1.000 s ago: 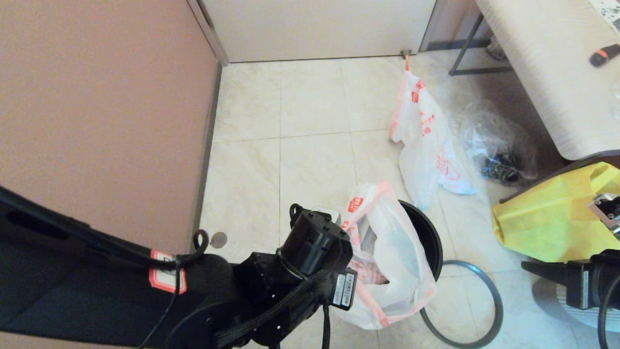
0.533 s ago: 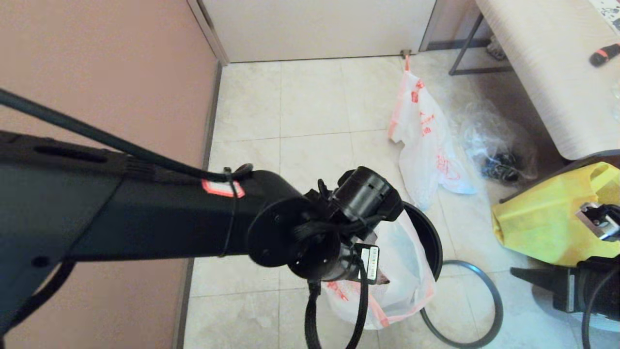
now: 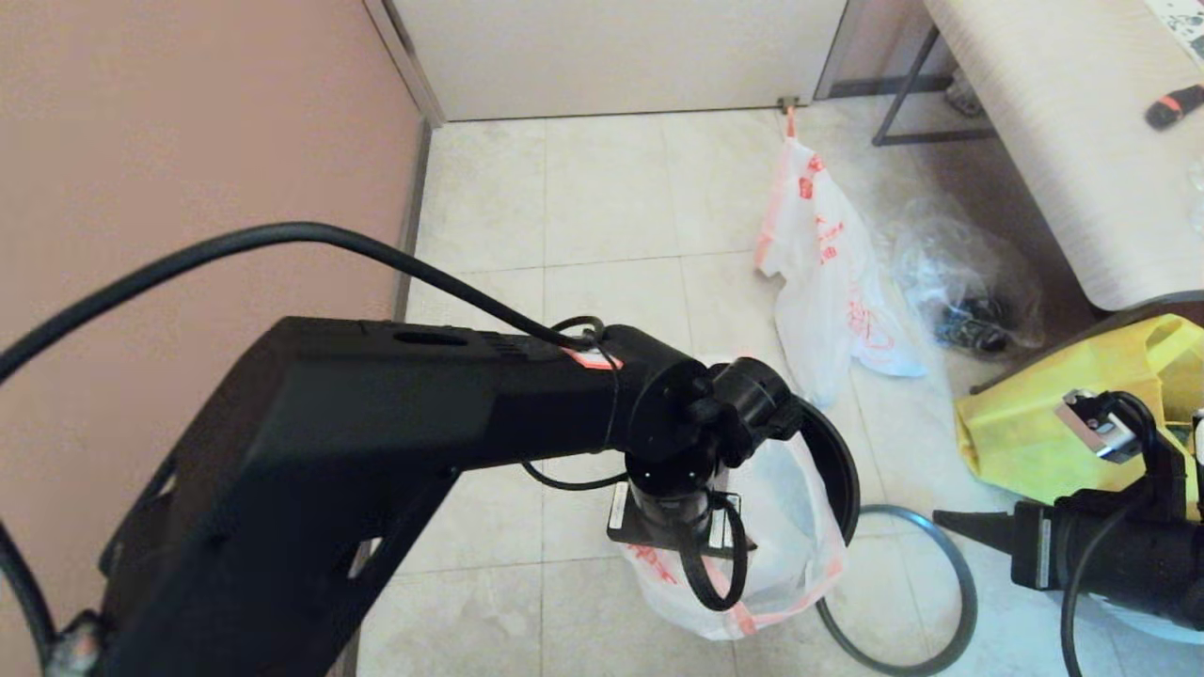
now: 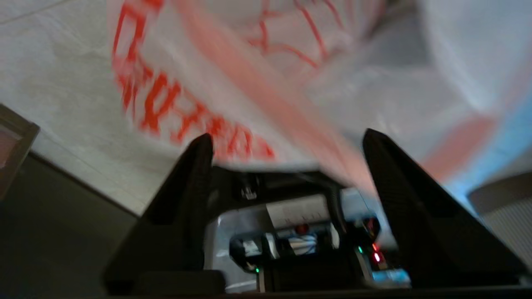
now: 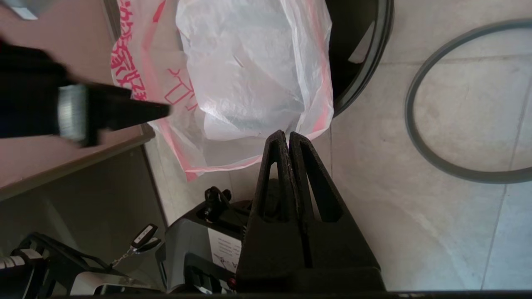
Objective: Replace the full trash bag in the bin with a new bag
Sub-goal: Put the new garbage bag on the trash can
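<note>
Tiled floor: open left end effector against the full trash bag; right end effector closed.

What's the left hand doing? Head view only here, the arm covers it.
Observer: Left hand is open, with the full trash bag's printed side right before its fingertips. Contact unclear.
Operator: Right hand?
Observer: Right hand is shut and empty, tips beside the bag's orange hem.
Operator: Bag seated in the bin?
Observer: No. The right wrist view shows it spilling over one side of the bin, the rest of the mouth bare.
</note>
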